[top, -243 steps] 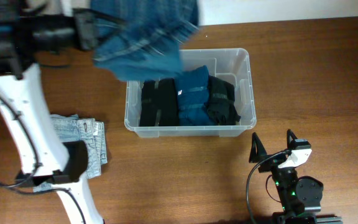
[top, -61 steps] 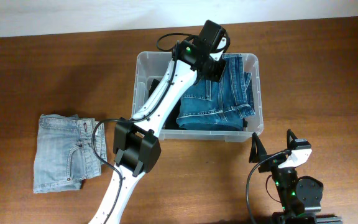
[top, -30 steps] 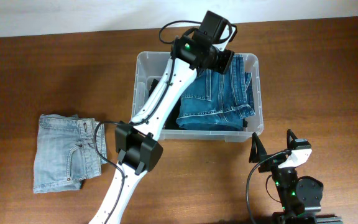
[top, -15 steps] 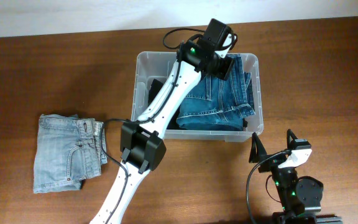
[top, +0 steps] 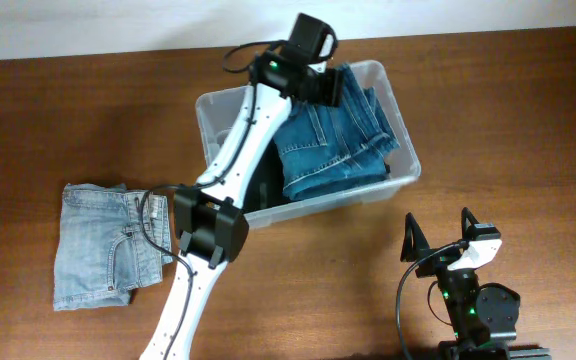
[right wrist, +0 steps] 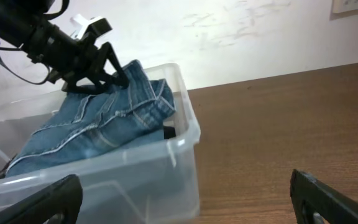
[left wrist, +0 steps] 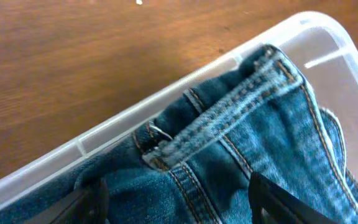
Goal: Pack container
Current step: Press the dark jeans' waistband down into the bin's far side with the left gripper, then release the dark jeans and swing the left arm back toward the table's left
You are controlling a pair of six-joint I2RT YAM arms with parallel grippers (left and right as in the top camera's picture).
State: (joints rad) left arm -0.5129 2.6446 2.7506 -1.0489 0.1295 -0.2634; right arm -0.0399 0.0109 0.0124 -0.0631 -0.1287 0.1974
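The clear container [top: 215,104] sits askew at the table's middle, holding a folded pair of blue jeans [top: 333,140] on top of dark clothes [top: 268,188]. My left gripper [top: 325,88] is over the bin's far end, open, its jaws spread wide above the jeans' waistband [left wrist: 229,115] just inside the rim [left wrist: 104,142]. Denim lies between the left fingertips [left wrist: 95,190]. My right gripper [top: 437,226] stands open and holds nothing near the front right. In its wrist view the container [right wrist: 135,180] lies ahead, beyond the right gripper [right wrist: 184,182].
A pair of light, faded jeans [top: 108,245] lies flat on the brown table [top: 508,120] at the left, beside the left arm's base link [top: 210,230]. The left arm stretches from there across the bin's left side.
The container has swung round and slid left, its right end now farther back. The left gripper moved left with it and its jaws have spread wider. The right arm has not moved.
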